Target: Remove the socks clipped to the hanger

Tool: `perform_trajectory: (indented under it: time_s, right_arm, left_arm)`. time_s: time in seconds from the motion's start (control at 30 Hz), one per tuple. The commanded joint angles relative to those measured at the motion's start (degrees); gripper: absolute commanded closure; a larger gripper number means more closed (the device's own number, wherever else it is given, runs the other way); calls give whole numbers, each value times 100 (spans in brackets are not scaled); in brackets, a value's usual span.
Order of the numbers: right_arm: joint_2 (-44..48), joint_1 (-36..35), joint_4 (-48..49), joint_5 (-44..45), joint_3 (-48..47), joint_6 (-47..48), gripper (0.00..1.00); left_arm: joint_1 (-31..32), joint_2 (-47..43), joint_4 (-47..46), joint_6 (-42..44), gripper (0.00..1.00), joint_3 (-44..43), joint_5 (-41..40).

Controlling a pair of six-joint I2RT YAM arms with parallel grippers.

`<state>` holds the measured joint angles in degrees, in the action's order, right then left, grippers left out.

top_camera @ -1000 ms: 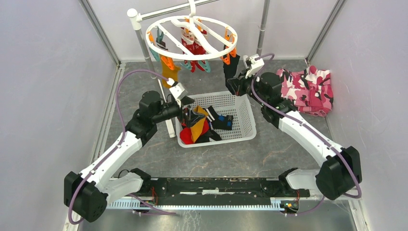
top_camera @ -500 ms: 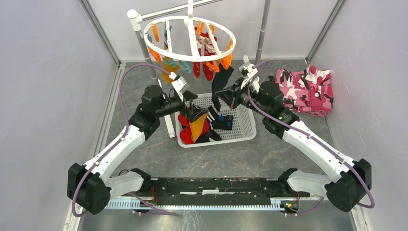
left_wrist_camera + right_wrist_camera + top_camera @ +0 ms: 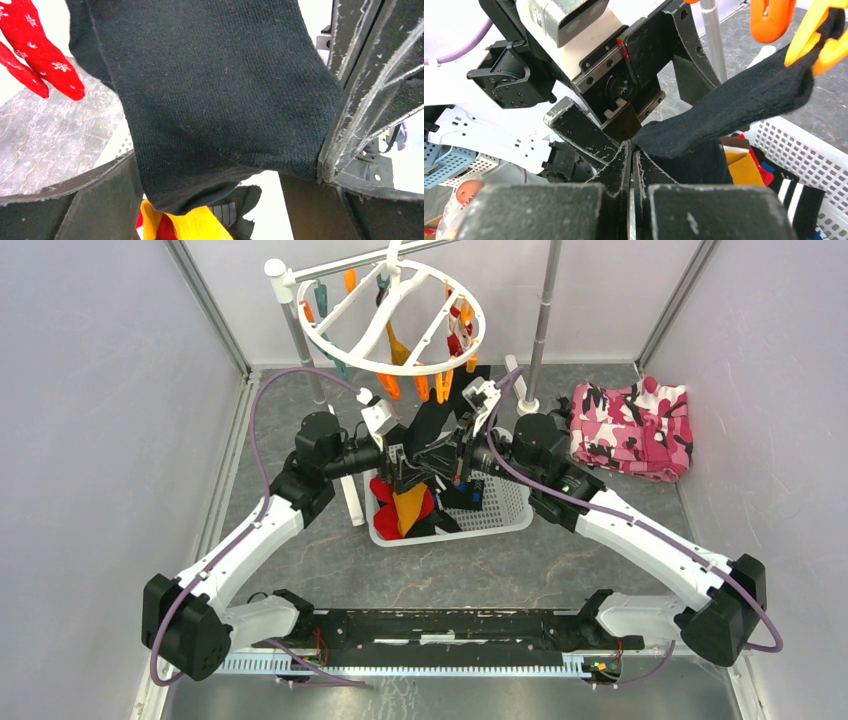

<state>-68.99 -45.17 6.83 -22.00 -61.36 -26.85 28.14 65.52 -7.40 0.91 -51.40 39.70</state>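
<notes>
The white ring hanger (image 3: 345, 340) hangs tilted at the back, with orange and teal clips. A black sock (image 3: 432, 425) is stretched from an orange clip (image 3: 819, 35) down to my right gripper (image 3: 447, 453), which is shut on its toe end (image 3: 631, 147). My left gripper (image 3: 402, 462) is open, its fingers either side of the same black sock (image 3: 215, 90), not squeezing it. Red snowflake socks (image 3: 45, 55) and a mustard sock (image 3: 397, 345) still hang from the hanger. Both grippers are above the basket's far left part.
A white perforated basket (image 3: 505, 515) below the grippers holds several loose socks (image 3: 410, 505), red, mustard and black. A pink camouflage cloth (image 3: 630, 430) lies at the right. White stand poles (image 3: 300, 340) rise beside the left arm and behind the basket.
My right gripper has pulled the black sock left and up between the left gripper's fingers. The hanger has tipped up and swung left. The left gripper has lifted a little.
</notes>
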Motion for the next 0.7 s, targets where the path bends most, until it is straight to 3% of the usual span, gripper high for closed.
perform_trajectory:
  time_s: [0.0,0.07,0.13,0.27,0.33,0.4,0.43,0.57,0.67]
  right_arm:
    - [-109,-167,249,-27,-224,-135,100]
    - [-153,-201,281,-45,-230,-182,100]
    - [-166,-245,326,-80,-232,-233,100]
    - [-150,-301,328,-94,-236,-320,100]
    - [-138,-293,159,29,-296,-274,90]
    - [-103,-293,-312,348,-516,-61,73]
    - [-82,-278,-593,596,-667,112,62]
    - [-36,1,-1726,1217,-1358,515,38]
    - [-35,404,-2212,1550,-1688,539,29]
  left_arm:
    - [27,-86,-43,537,1,-177,403]
    - [42,-152,138,799,4,-151,441]
    - [59,-183,293,1009,14,-126,190]
    - [61,-76,529,1078,51,-263,-530]
    - [62,-113,404,978,74,-210,-711]
    - [64,-147,306,861,90,-156,-889]
    - [60,-159,308,841,93,-148,-957]
    - [60,-225,317,898,98,-54,-1170]
    - [65,-241,326,905,98,-6,-1228]
